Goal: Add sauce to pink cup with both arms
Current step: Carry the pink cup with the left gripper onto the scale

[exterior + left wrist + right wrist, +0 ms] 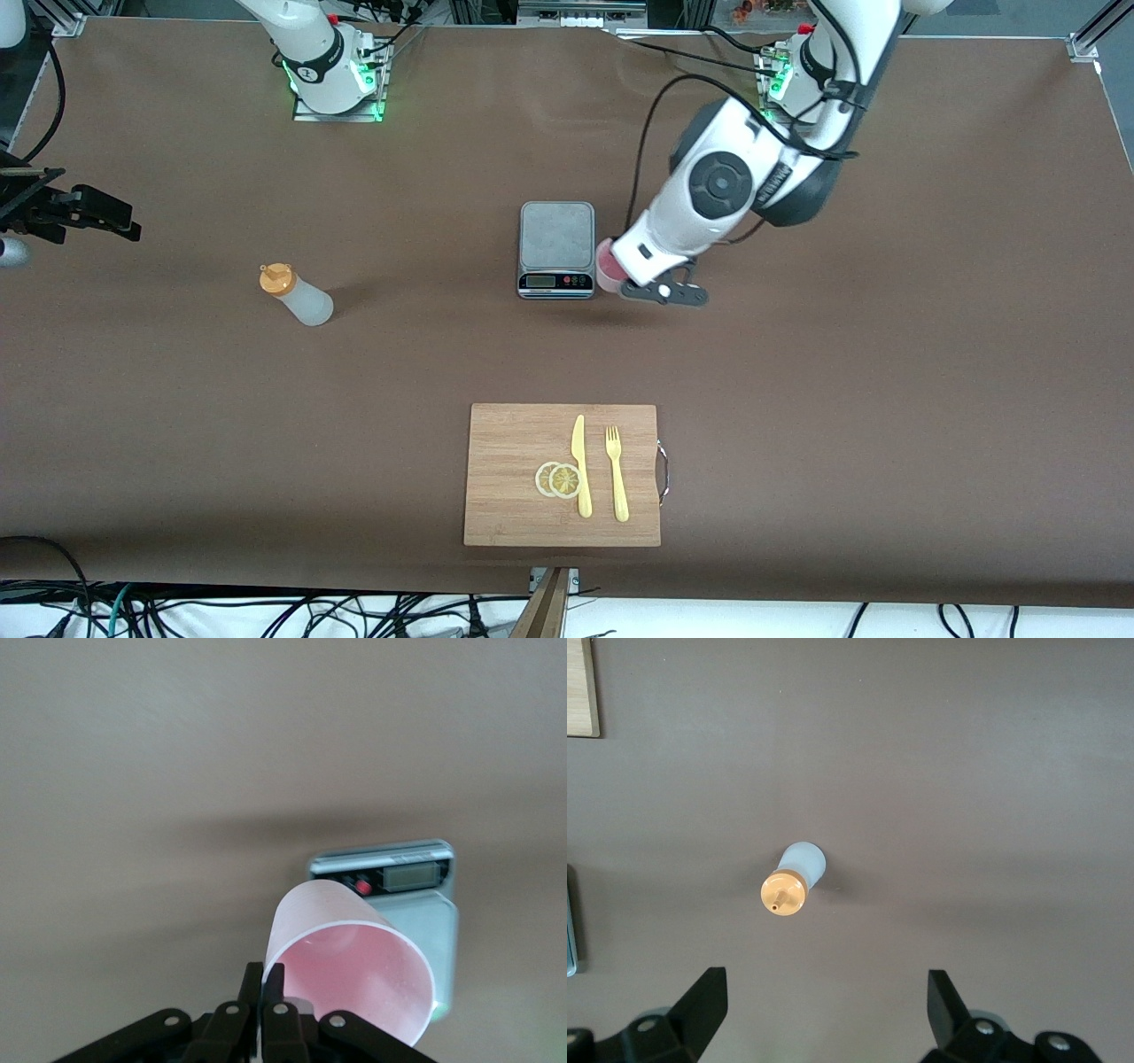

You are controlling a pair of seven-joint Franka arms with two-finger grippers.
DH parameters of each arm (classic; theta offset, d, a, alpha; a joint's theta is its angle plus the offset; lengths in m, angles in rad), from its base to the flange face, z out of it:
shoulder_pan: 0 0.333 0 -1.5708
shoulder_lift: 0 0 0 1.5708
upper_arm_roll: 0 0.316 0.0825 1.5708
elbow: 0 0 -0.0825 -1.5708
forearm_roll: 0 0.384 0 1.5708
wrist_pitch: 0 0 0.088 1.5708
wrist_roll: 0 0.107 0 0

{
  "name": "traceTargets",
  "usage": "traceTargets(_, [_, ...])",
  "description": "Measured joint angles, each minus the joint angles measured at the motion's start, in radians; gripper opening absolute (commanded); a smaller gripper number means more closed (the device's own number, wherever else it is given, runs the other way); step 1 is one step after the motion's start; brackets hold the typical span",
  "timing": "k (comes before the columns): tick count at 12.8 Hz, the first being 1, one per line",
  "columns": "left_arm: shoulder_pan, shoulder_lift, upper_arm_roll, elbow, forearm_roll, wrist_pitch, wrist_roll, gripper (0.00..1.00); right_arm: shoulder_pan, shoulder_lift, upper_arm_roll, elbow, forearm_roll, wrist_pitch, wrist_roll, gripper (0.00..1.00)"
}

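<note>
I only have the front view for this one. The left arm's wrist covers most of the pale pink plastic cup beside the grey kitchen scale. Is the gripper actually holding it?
Observer: Yes. In the left wrist view the left gripper is shut on the pale pink plastic cup, pinching its wall at the rim.
Operator: Anything inside the cup?
Observer: Nothing shows in it; the inside is bare pink.
Operator: And the right gripper? It's at the left edge of my frame.
Observer: The right gripper hangs open over the upright translucent squeeze bottle with the orange cap, not touching it.
</note>
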Motion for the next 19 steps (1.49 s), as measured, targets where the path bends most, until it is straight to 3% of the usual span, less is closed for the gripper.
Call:
traceTargets(6, [-0.176, 0.062, 0.002, -0.006, -0.005, 0.126, -0.206, 0.00, 0.000, 0.003, 0.000, 0.000, 0.000, 0.000, 0.000, 1.00])
traceTargets(16, [-0.214, 0.076, 0.007, -0.073, 0.020, 0.188, -0.223, 0.00, 0.000, 0.003, 0.001, 0.000, 0.000, 0.000, 0.000, 1.00])
traceTargets(17, [-0.217, 0.078, 0.007, -0.077, 0.020, 0.193, -0.224, 0.10, 0.000, 0.003, 0.001, 0.000, 0.000, 0.000, 0.000, 1.00])
traceTargets(18, [-0.219, 0.079, 0.007, -0.080, 0.020, 0.196, -0.224, 0.47, 0.000, 0.003, 0.001, 0.000, 0.000, 0.000, 0.000, 1.00])
traceTargets(19, [-0.221, 0.079, 0.007, -0.082, 0.020, 0.199, -0.225, 0.68, 0.000, 0.003, 0.001, 0.000, 0.000, 0.000, 0.000, 1.00])
